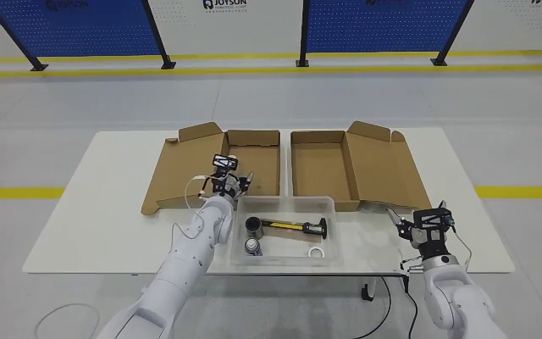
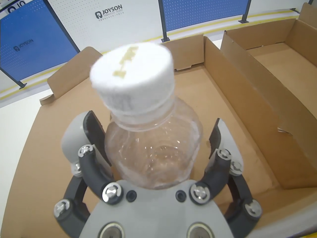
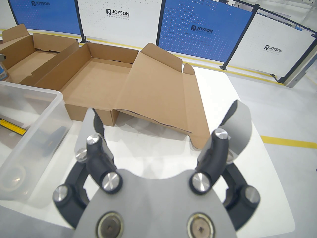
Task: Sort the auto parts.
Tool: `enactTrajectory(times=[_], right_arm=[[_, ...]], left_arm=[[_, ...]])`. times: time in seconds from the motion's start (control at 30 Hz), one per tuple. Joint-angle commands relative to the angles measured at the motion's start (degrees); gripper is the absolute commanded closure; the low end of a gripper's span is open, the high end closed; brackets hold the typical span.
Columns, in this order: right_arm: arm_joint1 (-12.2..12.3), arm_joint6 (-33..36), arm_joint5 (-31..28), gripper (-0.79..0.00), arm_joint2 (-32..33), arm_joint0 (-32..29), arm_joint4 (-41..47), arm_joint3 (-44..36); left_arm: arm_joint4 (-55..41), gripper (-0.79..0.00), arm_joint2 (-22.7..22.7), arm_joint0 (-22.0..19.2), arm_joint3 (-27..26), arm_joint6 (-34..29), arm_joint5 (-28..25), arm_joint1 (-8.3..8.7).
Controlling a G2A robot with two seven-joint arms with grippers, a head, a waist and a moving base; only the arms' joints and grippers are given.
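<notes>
My left gripper (image 2: 153,120) is open around a clear plastic bottle (image 2: 151,144) with a white cap, a little tilted over the near end of the left cardboard box (image 2: 247,115). From above, the left gripper (image 1: 227,176) sits just behind the clear plastic bin (image 1: 284,201). The bin holds a black cylinder (image 1: 253,225), a metal part (image 1: 252,247), a yellow and black tool (image 1: 292,226) and a white ring (image 1: 318,252). My right gripper (image 3: 163,107) is open with nothing in it, above the bare table right of the bin (image 3: 29,115), near the front edge (image 1: 417,213).
Two open cardboard boxes lie side by side behind the bin, the left box (image 1: 254,165) and the right box (image 1: 318,169), each with its lid flap spread outward. The right box's flap (image 3: 158,95) lies just beyond my right gripper. White table surrounds them.
</notes>
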Motion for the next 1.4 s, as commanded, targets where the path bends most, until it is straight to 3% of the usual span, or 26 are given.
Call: enactTrajectory(times=[0.0, 0.2, 0.43, 0.63, 0.8, 0.93, 1.07, 1.2, 1.37], right_arm=[[0.0, 0.0, 0.0, -0.785, 0.0, 0.0, 0.0, 0.0], [0.0, 0.0, 0.0, -0.785, 0.0, 0.0, 0.0, 0.0], [0.0, 0.0, 0.0, -0.785, 0.0, 0.0, 0.0, 0.0], [0.0, 0.0, 0.0, -0.785, 0.0, 0.0, 0.0, 0.0], [0.0, 0.0, 0.0, -0.785, 0.0, 0.0, 0.0, 0.0], [0.0, 0.0, 0.0, -0.785, 0.0, 0.0, 0.0, 0.0], [0.0, 0.0, 0.0, -0.785, 0.0, 0.0, 0.0, 0.0], [0.0, 0.0, 0.0, -0.785, 0.0, 0.0, 0.0, 0.0], [0.0, 0.0, 0.0, -0.785, 0.0, 0.0, 0.0, 0.0]], left_arm=[[0.7, -0.785, -0.7, 0.8, -2.4, 0.1, 0.3, 0.3], [2.9, -0.785, -3.7, 5.2, -13.6, -2.0, 1.8, 1.53], [8.7, -0.785, -6.5, 11.9, -29.9, -8.2, -0.9, 3.16], [7.9, -0.785, -7.9, 15.8, -42.5, -19.6, -11.1, 4.17], [2.8, -0.785, -8.4, 16.7, -49.9, -30.6, -23.8, 4.9], [-3.0, -0.785, -8.2, 16.5, -52.4, -41.1, -33.7, 5.46], [-9.1, -0.785, -8.1, 15.4, -51.7, -50.1, -40.0, 5.94], [-16.0, -0.785, -7.5, 14.5, -49.9, -57.5, -42.1, 6.2], [-16.0, -0.785, -7.5, 14.5, -49.9, -57.5, -42.1, 6.2]])
